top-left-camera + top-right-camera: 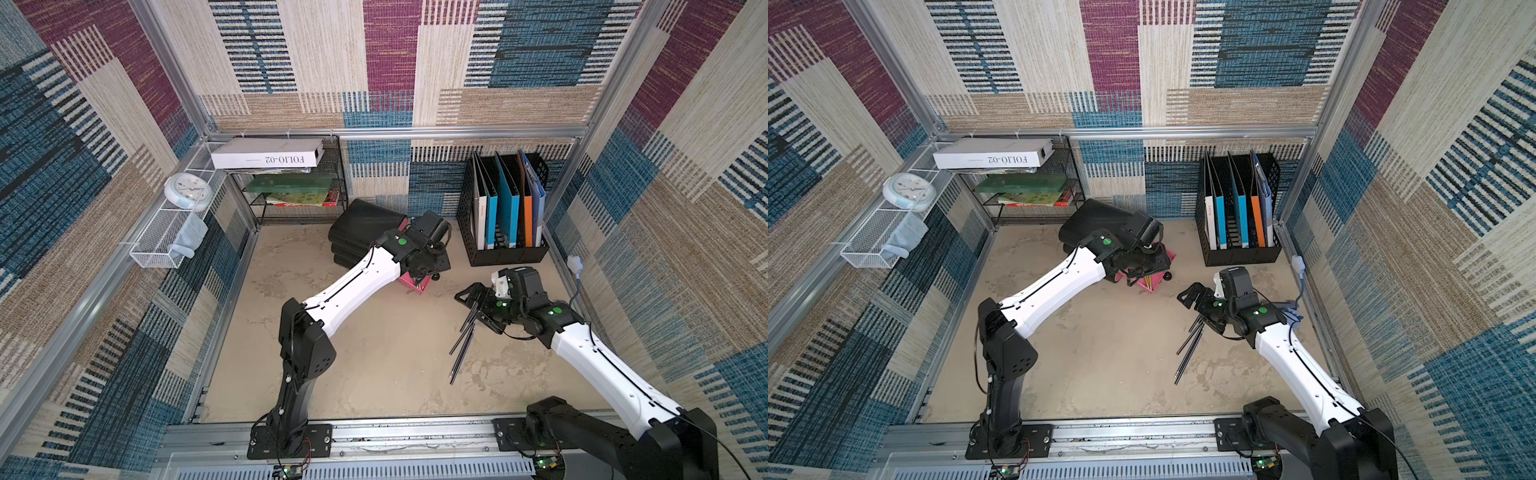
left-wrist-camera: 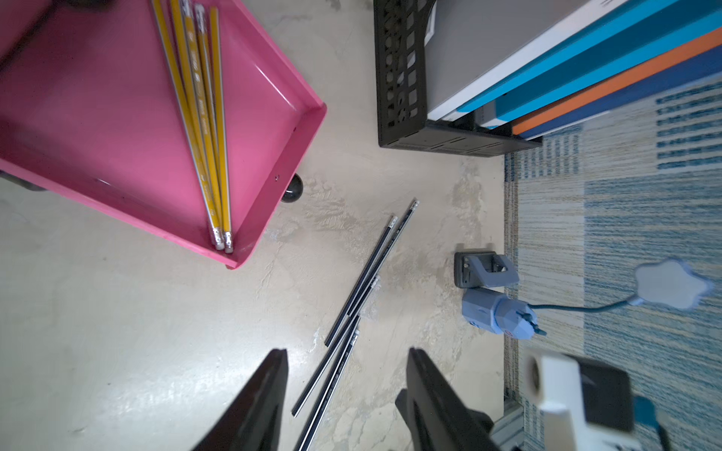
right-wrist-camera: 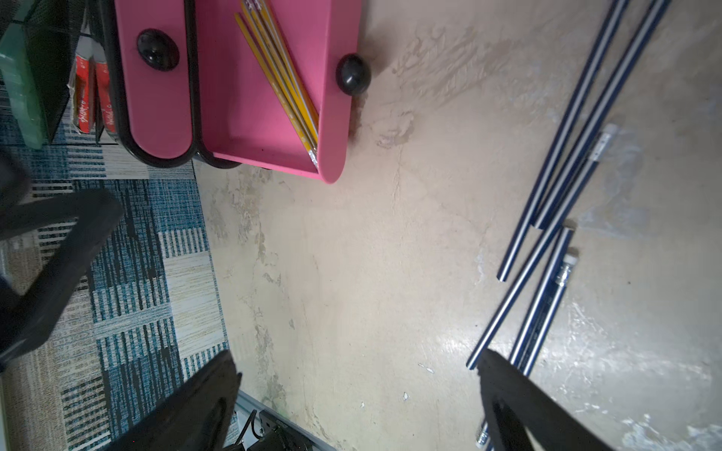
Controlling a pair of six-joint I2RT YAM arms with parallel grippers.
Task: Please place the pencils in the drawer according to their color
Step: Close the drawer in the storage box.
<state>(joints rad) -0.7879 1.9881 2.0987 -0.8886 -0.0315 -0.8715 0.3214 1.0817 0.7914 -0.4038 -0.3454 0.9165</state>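
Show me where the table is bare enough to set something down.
Free: the wide front-centre table between the left arm's base and the dark pencils; also the back-left strip before the wire shelf. Crowded: between pink drawer, file rack and those pencils, where the right gripper hangs.

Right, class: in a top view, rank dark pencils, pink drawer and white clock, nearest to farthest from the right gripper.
1. Dark pencils, lying beside the right gripper.
2. Pink drawer, under the left arm.
3. White clock, far left, on the mesh shelf.
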